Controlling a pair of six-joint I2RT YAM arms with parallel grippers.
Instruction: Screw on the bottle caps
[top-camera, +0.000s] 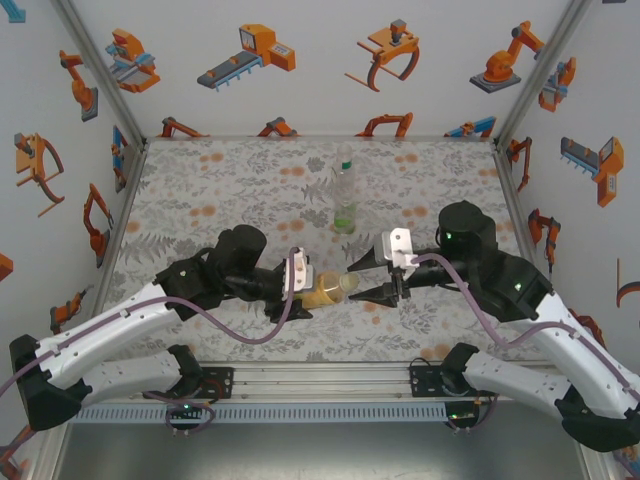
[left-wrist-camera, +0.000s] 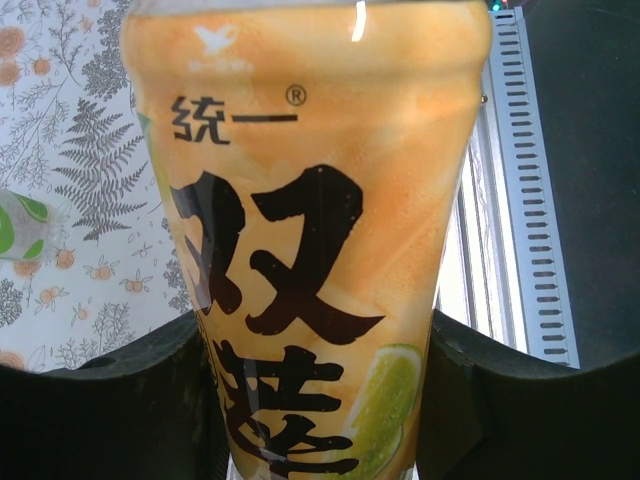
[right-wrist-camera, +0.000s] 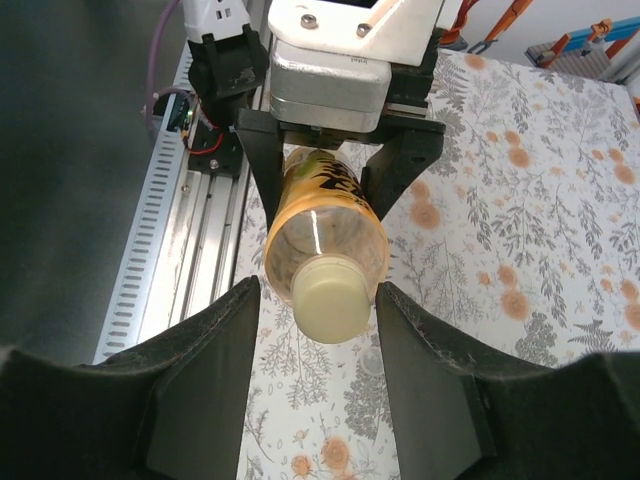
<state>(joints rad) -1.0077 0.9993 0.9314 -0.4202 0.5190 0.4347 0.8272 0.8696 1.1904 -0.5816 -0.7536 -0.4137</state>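
L pincer (top-camera: 305, 283) is clenched on the amber btl (top-camera: 325, 290), gripping it round the body. The btl is held lying level above the surface (top-camera: 220, 180), near the front edge betw. the two arms, w/ its neck pointing at the R arm. Prob. the reason: a firm body grip stops the btl spinning while the cap is turned, and the level pose puts the neck in line w/ the other wrist's roll.

R pincer (right-wrist-camera: 318, 330) is head-on to the neck. Its fingers (right-wrist-camera: 215, 380) stand apart, one on either side of the pale cap (right-wrist-camera: 328, 300). The wrist view shows a thin gap each side, so it is released, not yet pinching. The cap already sits on the neck; can't tell how far it is threaded.

Step in hand, as I read it: close on the cap, then twist. Risk: an off-centre pinch could tilt the cap and cross-thread it.

A clear btl (top-camera: 345, 175) waits at far mid-surface, well away from both arms. Can't tell if it's capped.
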